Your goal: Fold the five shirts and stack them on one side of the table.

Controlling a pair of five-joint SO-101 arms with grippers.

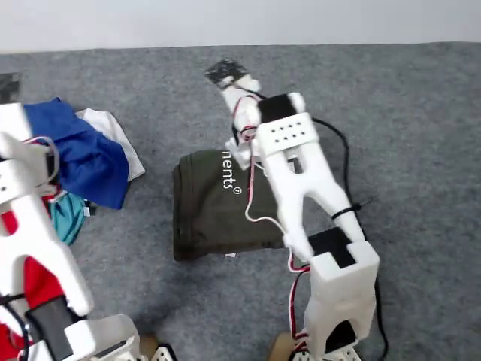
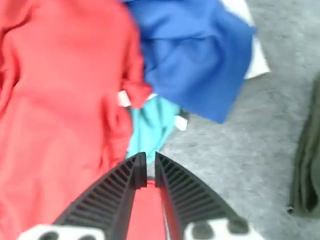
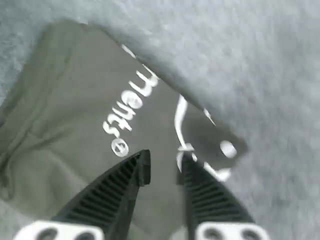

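Note:
A dark olive shirt (image 1: 210, 210) lies folded in the middle of the grey table, white print near its far right corner. My right gripper (image 3: 164, 161) is over that corner (image 1: 239, 154), slightly open, with olive cloth (image 3: 75, 100) showing in the gap. At the left lies a loose pile: a blue shirt (image 1: 94, 162) over a white one (image 1: 120, 135), a teal one (image 1: 66, 214) and a red one (image 2: 60, 100). My left gripper (image 2: 146, 160) is shut just short of the teal shirt (image 2: 152, 122). Red cloth shows through the slit between its fingers.
Grey felt (image 1: 391, 113) covers the table, with open room to the right and along the far side. The small dark board beyond the right gripper is part of the arm. The left arm (image 1: 30, 241) stands over the pile, and the right arm's black cable (image 1: 342, 150) trails beside it.

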